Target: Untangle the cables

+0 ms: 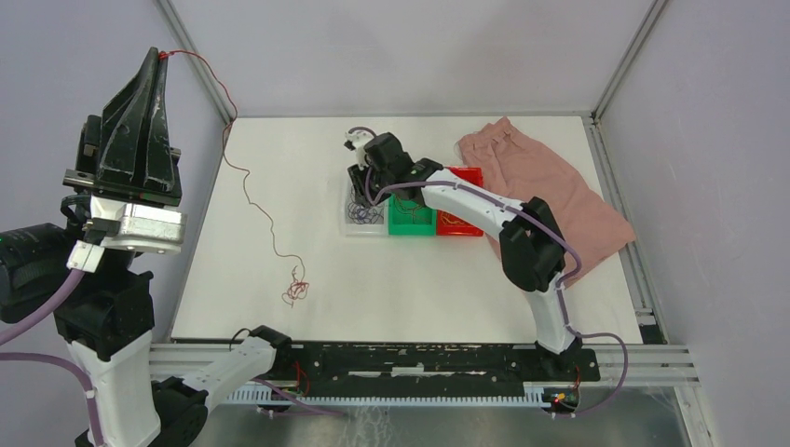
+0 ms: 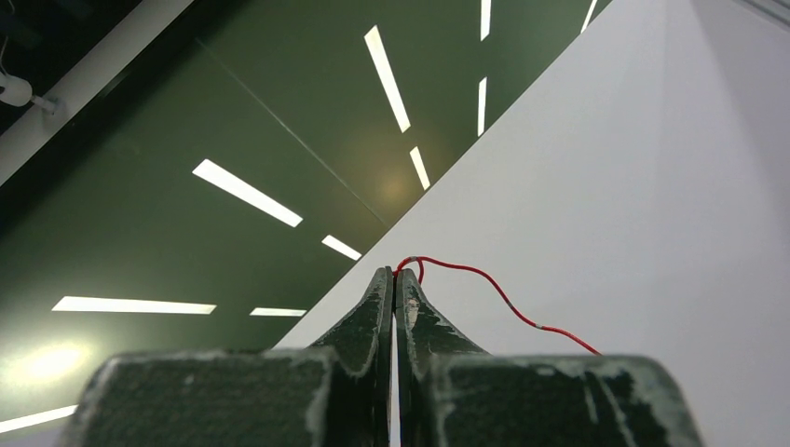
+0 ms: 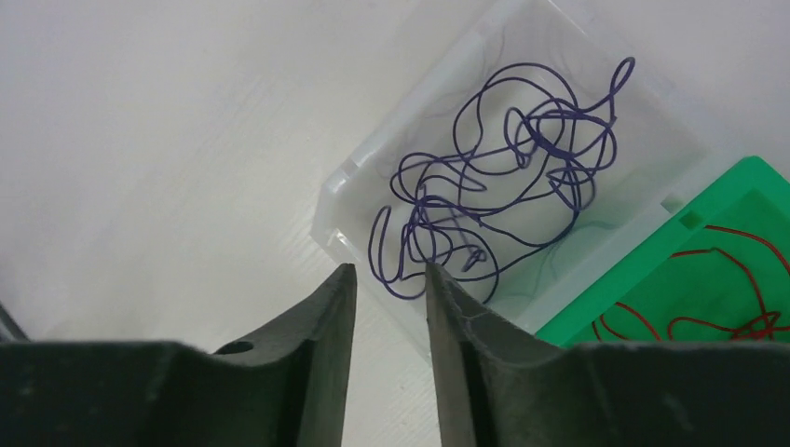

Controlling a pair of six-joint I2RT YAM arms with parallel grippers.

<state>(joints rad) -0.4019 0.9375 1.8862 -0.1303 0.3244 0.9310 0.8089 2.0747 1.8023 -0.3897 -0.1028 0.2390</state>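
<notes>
Cables: one red pinched in left fingers (right fingers parted over one purple).

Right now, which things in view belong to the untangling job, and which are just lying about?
Job: red cable, one end lifted high; purple cable in the clear bin; green bin with a second red cable; red bin.
Lying about: pink cloth.
</notes>
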